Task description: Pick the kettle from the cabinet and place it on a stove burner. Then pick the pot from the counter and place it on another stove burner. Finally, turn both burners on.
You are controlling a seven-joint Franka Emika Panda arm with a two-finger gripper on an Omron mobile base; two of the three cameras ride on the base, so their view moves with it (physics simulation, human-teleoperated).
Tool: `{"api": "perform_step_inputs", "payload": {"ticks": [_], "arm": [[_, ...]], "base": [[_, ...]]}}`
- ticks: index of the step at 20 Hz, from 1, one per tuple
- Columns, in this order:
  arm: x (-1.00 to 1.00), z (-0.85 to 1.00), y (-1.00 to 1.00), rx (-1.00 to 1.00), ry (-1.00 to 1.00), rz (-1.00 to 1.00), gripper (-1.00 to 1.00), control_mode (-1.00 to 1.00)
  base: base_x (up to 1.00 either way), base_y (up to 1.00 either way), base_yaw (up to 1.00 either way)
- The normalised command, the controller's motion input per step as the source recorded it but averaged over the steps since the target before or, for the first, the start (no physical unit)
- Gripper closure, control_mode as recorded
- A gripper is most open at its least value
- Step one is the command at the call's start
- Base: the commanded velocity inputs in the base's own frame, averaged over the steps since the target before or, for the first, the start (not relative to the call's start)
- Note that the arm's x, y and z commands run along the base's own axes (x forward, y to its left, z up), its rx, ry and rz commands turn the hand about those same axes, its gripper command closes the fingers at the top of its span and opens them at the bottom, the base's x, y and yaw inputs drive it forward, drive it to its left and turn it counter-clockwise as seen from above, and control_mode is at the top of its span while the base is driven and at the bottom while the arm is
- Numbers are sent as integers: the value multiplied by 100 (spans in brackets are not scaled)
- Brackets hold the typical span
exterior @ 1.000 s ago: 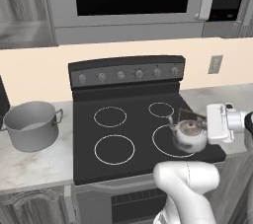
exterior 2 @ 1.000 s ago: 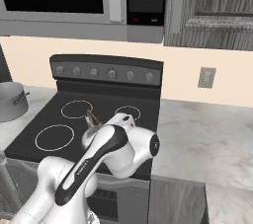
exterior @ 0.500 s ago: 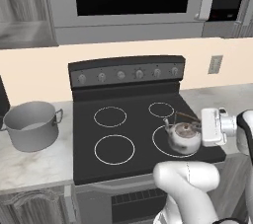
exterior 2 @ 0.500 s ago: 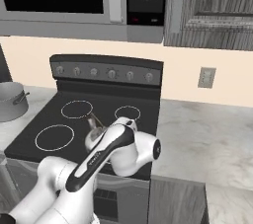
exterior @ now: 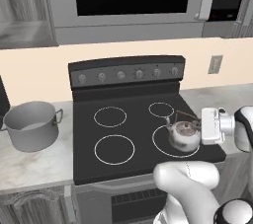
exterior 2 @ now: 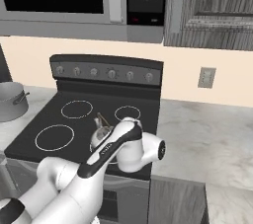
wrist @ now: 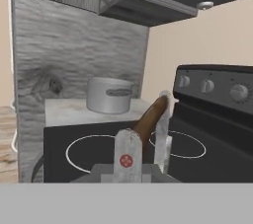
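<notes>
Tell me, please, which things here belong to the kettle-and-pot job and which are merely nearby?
Part of the job: kettle, sitting on a large burner with the gripper at its handle; pot on the counter; second large burner; cabinet.

Merely nearby: microwave; wall outlet.

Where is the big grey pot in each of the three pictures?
Left base view: the pot stands at the left, on the counter.
Right base view: at the left edge, cut off.
Hand view: in the middle, beyond the cooktop.
Shared landmark: the stove's knob panel.
</notes>
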Motion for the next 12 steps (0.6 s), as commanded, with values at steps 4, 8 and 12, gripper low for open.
{"api": "perform_step_inputs", "payload": {"ticks": [4,8,12], "arm": [[18,-13,-13,0,0,0,100,-100],[20,-17,-3,0,0,0,100,-100],[17,-14,-1,0,0,0,100,-100]], "base": [[0,0,0],[0,0,0],[0,0,0]]}}
